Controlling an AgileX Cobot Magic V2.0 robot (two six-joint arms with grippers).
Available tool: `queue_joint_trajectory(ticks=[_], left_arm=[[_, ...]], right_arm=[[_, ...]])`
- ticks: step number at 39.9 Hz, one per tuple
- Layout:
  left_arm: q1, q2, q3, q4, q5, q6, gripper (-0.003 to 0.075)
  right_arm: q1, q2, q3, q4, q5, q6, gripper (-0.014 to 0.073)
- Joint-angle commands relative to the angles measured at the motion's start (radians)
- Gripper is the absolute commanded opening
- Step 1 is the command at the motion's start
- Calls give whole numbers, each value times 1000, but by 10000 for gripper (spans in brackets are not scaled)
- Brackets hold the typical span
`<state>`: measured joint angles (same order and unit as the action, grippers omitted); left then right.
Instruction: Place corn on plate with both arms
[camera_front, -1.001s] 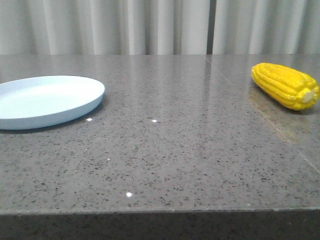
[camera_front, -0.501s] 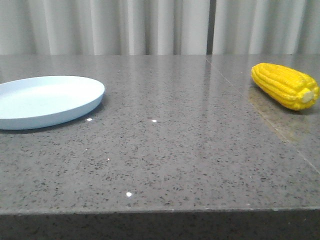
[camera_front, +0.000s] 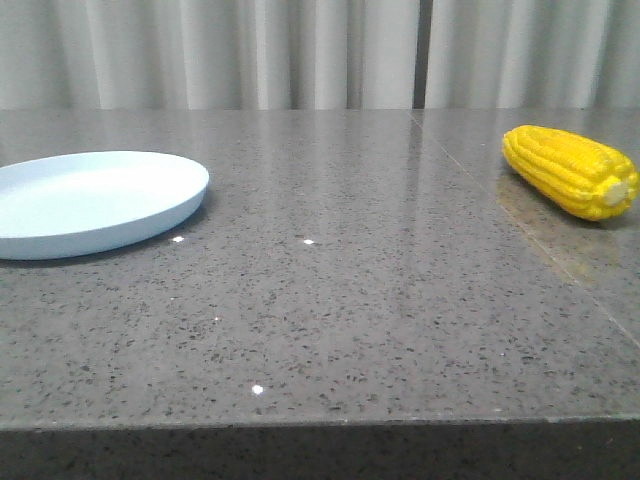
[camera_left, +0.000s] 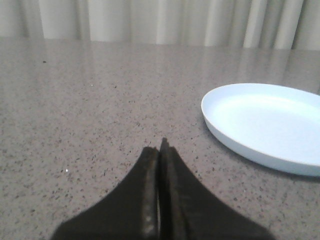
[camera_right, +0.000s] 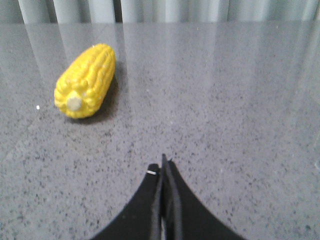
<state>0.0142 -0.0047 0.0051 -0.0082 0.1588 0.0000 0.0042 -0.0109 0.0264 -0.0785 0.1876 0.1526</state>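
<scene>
The yellow corn (camera_front: 572, 171) lies on the grey table at the far right of the front view, its pale stub end toward me. It also shows in the right wrist view (camera_right: 87, 80), some way ahead of my right gripper (camera_right: 163, 165), which is shut and empty. The pale blue-white plate (camera_front: 92, 201) sits empty at the left of the front view. In the left wrist view the plate (camera_left: 267, 125) lies ahead and to one side of my left gripper (camera_left: 160, 150), which is shut and empty. Neither gripper shows in the front view.
The grey speckled table (camera_front: 330, 300) has a seam (camera_front: 520, 230) running under the corn's side. Its front edge (camera_front: 320, 425) is near the camera. Pale curtains (camera_front: 300, 50) hang behind the table.
</scene>
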Motion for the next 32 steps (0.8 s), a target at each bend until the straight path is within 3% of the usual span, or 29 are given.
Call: queue_joint_trajectory(ticks=[1, 5, 8, 17, 22, 32], left_arm=[[3, -20, 4, 8, -202, 0, -20], [3, -20, -17, 8, -329, 0, -20], [3, -20, -65, 8, -339, 0, -20], [3, 87, -327, 114, -118, 0, -20], [3, 231, -450, 117, 23, 0, -20], [3, 377, -500, 117, 1, 0, -20]], right_arm=[[-4, -16, -33, -7, -102, -8, -61], [-4, -16, -111, -7, -96, -8, -61], [-4, -14, -192, -7, -59, -8, -61], [-4, 136, -498, -7, 188, -8, -61], [-4, 288, -608, -7, 224, -8, -61], [-4, 429, -642, -5, 221, -8, -37]])
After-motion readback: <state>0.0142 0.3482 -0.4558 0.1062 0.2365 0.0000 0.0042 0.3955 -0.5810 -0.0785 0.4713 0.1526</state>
